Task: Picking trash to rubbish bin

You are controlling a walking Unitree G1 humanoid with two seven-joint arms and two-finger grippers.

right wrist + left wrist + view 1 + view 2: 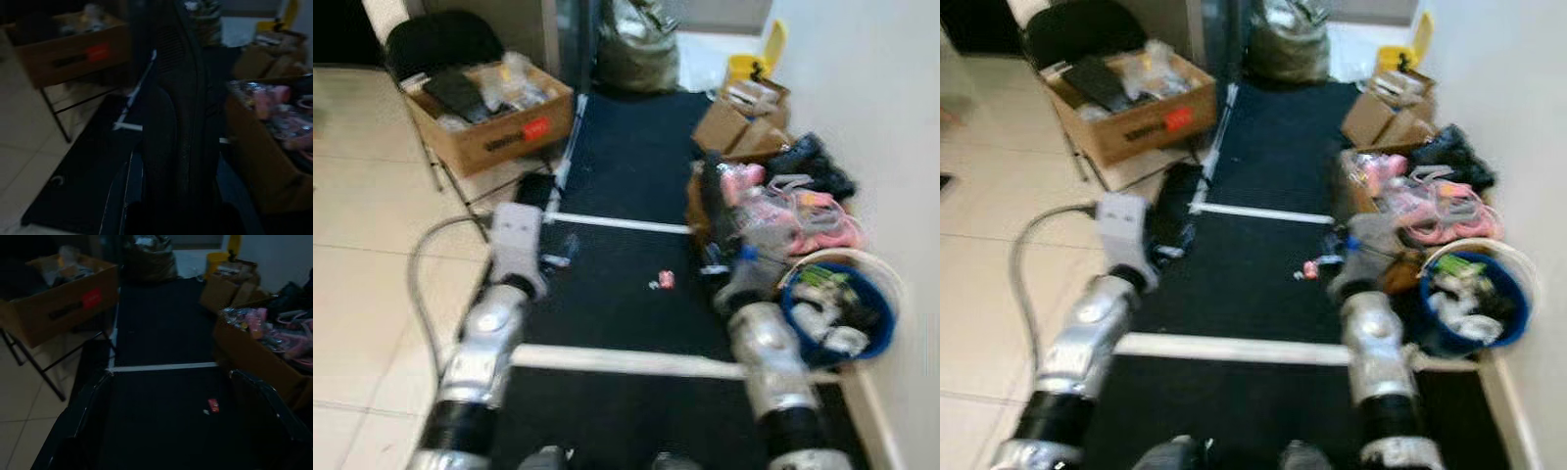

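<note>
the robot is approaching a small red wrapper lying on the dark mat; left gripper spread wide, right gripper state unclear; reaching down seems next.

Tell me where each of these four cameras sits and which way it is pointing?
Left eye view: on the head, looking forward and down at the dark mat, both silver arms reaching ahead.
Right eye view: beside it, same scene; blue bin at the robot's right.
Left wrist view: along the left gripper, fingers spread, towards a small red scrap.
Right wrist view: along the right gripper, its black fingers blocking the middle.
Both wrist views share the cardboard box with a red label.
</note>
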